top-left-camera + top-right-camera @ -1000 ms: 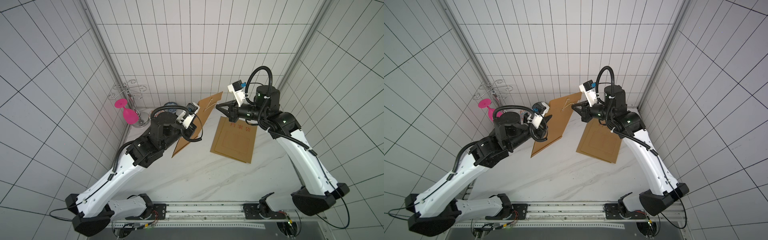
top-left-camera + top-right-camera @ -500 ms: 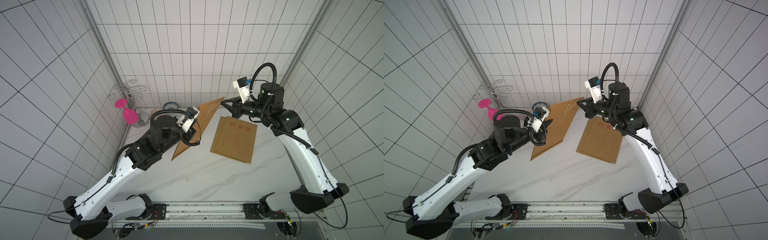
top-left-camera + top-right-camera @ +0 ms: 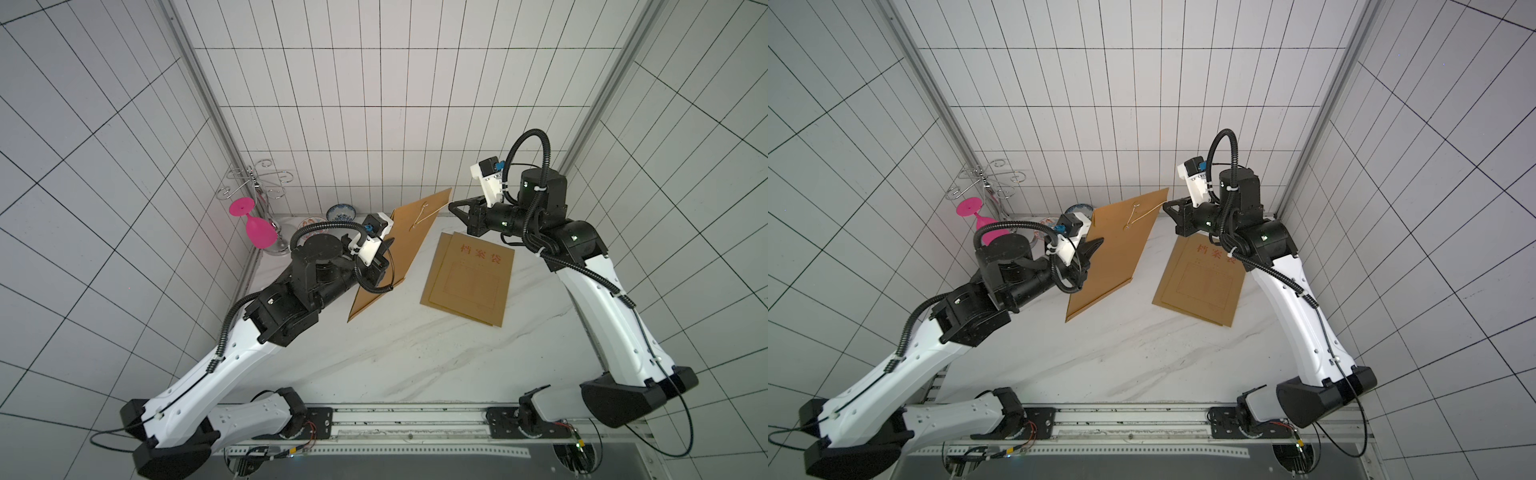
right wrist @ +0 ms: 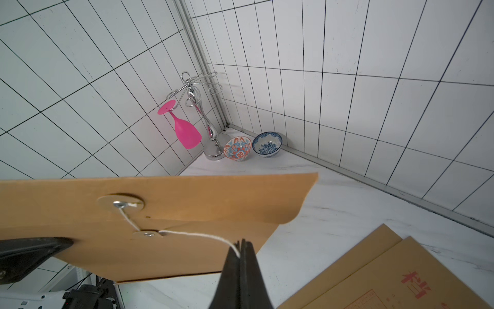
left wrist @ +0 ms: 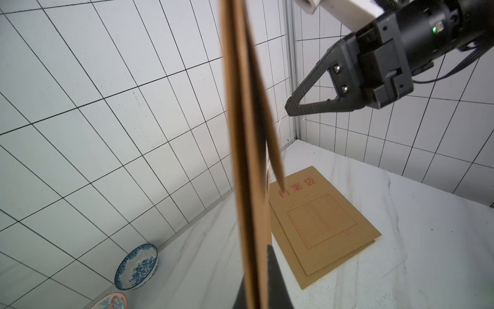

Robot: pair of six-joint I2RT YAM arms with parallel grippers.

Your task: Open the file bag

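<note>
bag: file bag point(image 3: 409, 245) is up off the table point(image 3: 415, 365), tilted on edge, far-left area, closure side facing the right arm
left claw: left claw point(image 3: 1099, 242) clenched on the bag's long edge, holding it up
right claw: right claw point(image 4: 242, 244) pinched tight on the free end of the string point(image 4: 197, 235), just beside the bag's top corner
closure: string runs from upper disc point(image 4: 120, 203) on the flap point(image 4: 240, 198) down to lower disc point(image 4: 147, 234), then out to the right claw; looks like approx one turn left, can't tell exactly
step: unwinding the string, flap not yet lifted
next: prob. needs right claw to circle the lower disc w/ light tension till the string drops free, left holding steady, then lift flap
other: spare bags point(image 3: 469, 282) flat on table, apart from the held one
</note>
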